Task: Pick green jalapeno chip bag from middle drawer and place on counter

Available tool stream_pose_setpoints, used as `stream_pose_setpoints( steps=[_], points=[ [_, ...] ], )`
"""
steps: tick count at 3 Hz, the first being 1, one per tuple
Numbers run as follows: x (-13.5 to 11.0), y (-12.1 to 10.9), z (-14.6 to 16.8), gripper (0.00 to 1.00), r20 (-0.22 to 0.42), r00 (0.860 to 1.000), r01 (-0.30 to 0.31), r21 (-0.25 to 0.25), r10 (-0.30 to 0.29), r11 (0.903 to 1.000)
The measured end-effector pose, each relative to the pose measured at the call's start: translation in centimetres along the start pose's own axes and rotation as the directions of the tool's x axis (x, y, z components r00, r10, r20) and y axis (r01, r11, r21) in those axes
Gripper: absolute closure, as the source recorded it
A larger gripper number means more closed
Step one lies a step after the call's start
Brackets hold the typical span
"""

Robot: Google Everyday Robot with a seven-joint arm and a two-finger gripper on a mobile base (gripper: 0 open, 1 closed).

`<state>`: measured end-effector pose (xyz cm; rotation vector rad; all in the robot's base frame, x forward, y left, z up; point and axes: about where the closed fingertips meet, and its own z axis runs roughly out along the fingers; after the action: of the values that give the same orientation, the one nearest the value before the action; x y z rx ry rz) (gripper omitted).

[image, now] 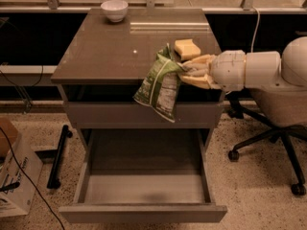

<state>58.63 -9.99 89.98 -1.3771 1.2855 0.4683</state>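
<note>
The green jalapeno chip bag (159,87) hangs in the air at the counter's front edge, right of centre, held by its top corner. My gripper (184,71) comes in from the right on a white arm and is shut on the bag's upper right corner, at counter height. The middle drawer (144,188) is pulled wide open below, and its grey floor is bare. The counter (110,49) is a glossy grey-brown top; the bag's top overlaps its front edge.
A pale yellow sponge (187,48) lies on the counter just behind my gripper. A white bowl (114,10) stands at the counter's back left. An office chair base (268,138) is to the right, and a cardboard box (14,176) on the floor to the left.
</note>
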Motion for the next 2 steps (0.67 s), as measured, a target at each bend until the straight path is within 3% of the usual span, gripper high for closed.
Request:
stream_pose_setpoints(
  steps=[1,2],
  points=[
    [-0.6,-4.8,2.9,1.0,-0.019,0.998,0.058,0.031,-0.057,0.9978],
    [-1.3,-8.2,5.2,1.0,0.004,0.997,0.079,0.044,-0.079,0.9959]
  ],
)
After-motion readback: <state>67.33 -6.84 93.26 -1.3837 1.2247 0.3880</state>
